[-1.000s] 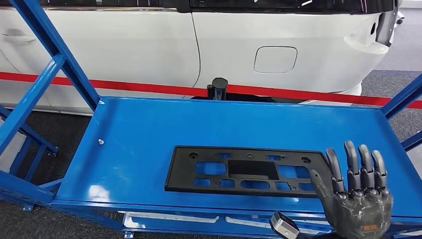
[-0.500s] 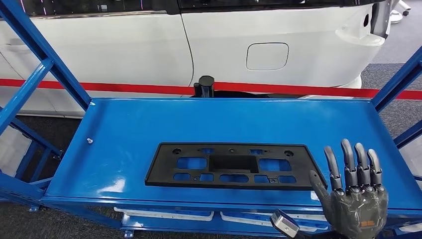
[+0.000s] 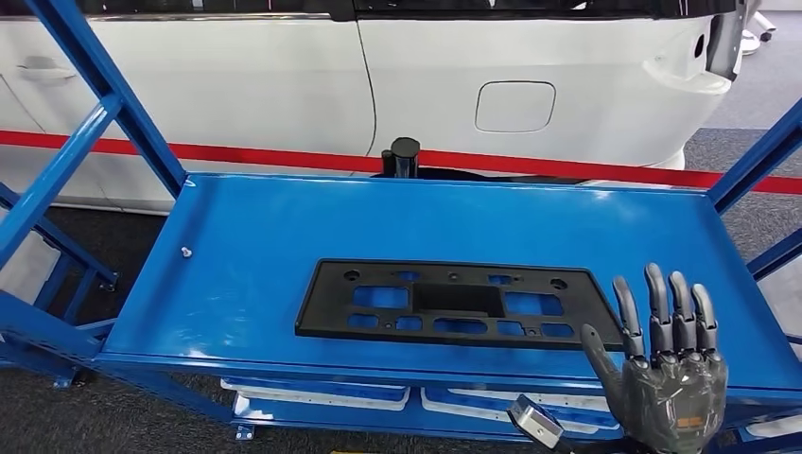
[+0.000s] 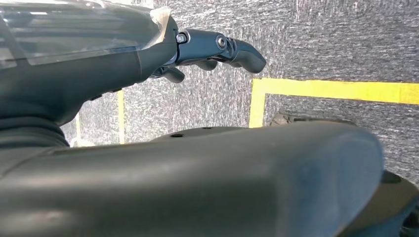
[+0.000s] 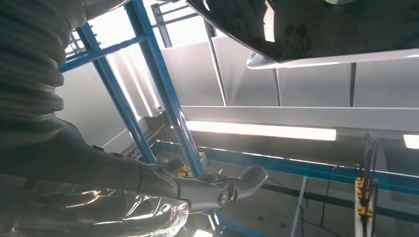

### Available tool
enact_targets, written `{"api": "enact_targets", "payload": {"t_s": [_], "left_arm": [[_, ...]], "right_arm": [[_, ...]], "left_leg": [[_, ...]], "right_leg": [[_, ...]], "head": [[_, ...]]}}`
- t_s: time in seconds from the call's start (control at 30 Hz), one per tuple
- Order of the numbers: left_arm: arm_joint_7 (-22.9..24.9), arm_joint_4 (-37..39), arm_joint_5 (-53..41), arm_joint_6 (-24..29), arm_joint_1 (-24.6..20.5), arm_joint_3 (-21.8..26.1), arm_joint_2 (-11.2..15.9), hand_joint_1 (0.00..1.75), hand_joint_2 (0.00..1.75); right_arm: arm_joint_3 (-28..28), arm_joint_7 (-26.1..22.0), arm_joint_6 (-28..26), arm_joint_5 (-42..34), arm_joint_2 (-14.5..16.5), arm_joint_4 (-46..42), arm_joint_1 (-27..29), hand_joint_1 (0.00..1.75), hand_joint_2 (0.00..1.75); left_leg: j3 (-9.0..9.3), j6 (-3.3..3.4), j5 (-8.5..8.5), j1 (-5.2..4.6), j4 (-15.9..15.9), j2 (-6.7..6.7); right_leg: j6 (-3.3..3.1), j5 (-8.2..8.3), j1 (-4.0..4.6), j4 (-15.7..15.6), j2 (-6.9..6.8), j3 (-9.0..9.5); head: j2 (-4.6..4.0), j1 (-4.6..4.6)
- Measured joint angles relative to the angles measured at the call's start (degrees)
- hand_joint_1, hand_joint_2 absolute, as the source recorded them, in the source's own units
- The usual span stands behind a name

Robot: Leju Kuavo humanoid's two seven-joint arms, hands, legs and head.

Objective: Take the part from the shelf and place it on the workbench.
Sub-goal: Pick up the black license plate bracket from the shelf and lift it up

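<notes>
A flat black plastic part (image 3: 454, 305) with several cut-outs lies lengthwise on the blue shelf (image 3: 284, 227), near its front edge. My right hand (image 3: 662, 364) is raised just in front of the shelf's front right, fingers straight up and apart, holding nothing; its fingertips (image 3: 655, 284) overlap the part's right end in the head view. In the right wrist view the same hand (image 5: 217, 190) is bare against the blue frame. My left hand (image 4: 217, 49) hangs over grey carpet with yellow tape lines, its fingers loosely extended and holding nothing.
Blue slanted uprights (image 3: 85, 85) frame the shelf on the left and right (image 3: 757, 161). A white car (image 3: 530, 76) and a red line stand behind it, with a black post (image 3: 404, 156) at the back edge. White bins (image 3: 317, 392) sit under the shelf. A small bolt (image 3: 186, 252) lies at the left.
The whole picture has shifted, first left, then back right, so the camera moved. My right hand keeps its raised, spread pose by the part's right end, slightly higher in the picture.
</notes>
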Motion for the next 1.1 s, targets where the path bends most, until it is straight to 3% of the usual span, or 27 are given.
{"api": "enact_targets", "payload": {"t_s": [0.07,0.1,0.13,0.17,0.27,0.33,0.4,0.47,0.53,0.87,0.93,1.1], "left_arm": [[-0.08,-0.05,0.01,-0.26,0.01,0.0,-0.01,0.0,0.0],[-0.09,-0.08,-0.01,-0.37,0.03,0.0,-0.01,0.0,0.0],[-0.09,-0.1,-0.04,-0.39,0.03,0.0,-0.01,0.0,0.0],[-0.09,-0.11,-0.08,-0.41,0.03,0.0,-0.01,0.0,0.0],[0.02,-0.14,-0.11,-0.36,0.03,0.0,-0.01,0.0,0.0],[0.17,-0.14,-0.11,-0.12,-0.01,0.0,0.01,0.0,0.0],[0.38,-0.14,-0.11,0.23,-0.02,-0.01,0.03,0.0,0.0],[0.54,-0.14,-0.14,0.44,0.0,-0.01,0.04,0.0,0.0],[0.57,-0.14,-0.19,0.5,-0.01,-0.01,0.03,0.0,0.0],[0.6,-0.14,-0.2,0.54,-0.01,-0.01,0.03,0.0,0.0],[0.61,-0.14,-0.2,0.55,-0.01,0.0,0.03,0.0,0.0],[0.76,-0.15,-0.39,0.79,-0.02,-0.05,0.02,0.0,0.0]], "right_arm": [[0.04,0.22,0.01,-0.02,-0.14,0.2,0.02,0.0,1.75],[0.05,0.32,0.01,-0.03,-0.19,0.35,0.03,0.0,1.75],[0.05,0.37,0.01,-0.03,-0.24,0.5,0.03,0.0,1.75],[0.06,0.39,0.0,-0.03,-0.28,0.63,0.02,0.0,1.75],[0.06,0.51,0.01,-0.03,-0.42,0.93,-0.07,0.0,1.75],[0.06,0.57,0.01,-0.02,-0.43,1.28,-0.18,0.0,1.75],[0.02,0.48,0.01,-0.01,-0.4,1.83,-0.2,0.0,1.75],[-0.03,0.32,0.01,0.0,-0.38,2.38,-0.17,0.0,1.75],[-0.05,0.28,0.01,0.01,-0.38,2.85,-0.19,0.0,1.75],[-0.05,0.28,-0.01,0.02,-0.37,3.64,-0.2,0.0,1.75],[-0.05,0.28,0.0,0.02,-0.37,3.75,-0.2,0.0,1.75],[-1.17,-0.42,0.01,-0.01,-0.73,8.17,-1.63,0.0,1.75]], "left_leg": [[-0.76,0.24,0.46,-0.02,-0.01,0.1],[-1.11,0.19,0.64,-0.02,0.01,0.14],[-1.38,0.11,0.79,0.0,0.05,0.17],[-1.55,0.01,0.92,0.05,0.12,0.19],[-1.78,-0.48,0.91,0.14,0.62,0.19],[-2.21,-0.97,0.72,-0.16,1.22,0.19],[-2.63,-0.69,0.75,-0.4,1.58,0.13],[-2.67,0.03,1.03,-0.35,1.49,0.03],[-2.62,0.21,1.25,-0.28,1.32,-0.03],[-2.62,-0.23,1.6,-0.06,1.08,-0.05],[-2.64,-0.52,1.62,-0.01,1.06,-0.05],[-2.74,-1.94,1.52,-0.09,1.01,-0.04]], "right_leg": [[-0.32,-3.47,-0.02,7.29,0.02,-2.82],[-0.18,-4.5,-0.07,10.24,0.02,-3.82],[0.22,-4.65,-0.15,11.22,0.01,-3.82],[0.81,-3.97,-0.26,9.86,0.0,-2.67],[2.4,-0.5,-0.8,-1.43,-0.09,3.95],[2.1,-0.1,-0.92,-4.99,0.1,5.73],[1.43,-0.07,-0.84,-5.43,0.32,5.82],[1.11,0.08,-0.72,-5.4,0.32,5.76],[0.85,0.18,-0.53,-5.39,0.3,5.75],[0.44,0.26,-0.22,-5.35,0.3,5.64],[0.43,0.26,-0.15,-5.34,0.29,5.62],[0.41,0.25,-0.2,-5.31,0.25,5.35]], "head": [[0.01,0.17],[0.01,0.21],[0.01,0.21],[0.01,0.22],[0.01,0.29],[0.01,0.2],[0.0,-0.05],[0.0,-0.13],[0.0,-0.14],[0.01,-0.15],[0.01,-0.15],[0.01,-0.1]]}}
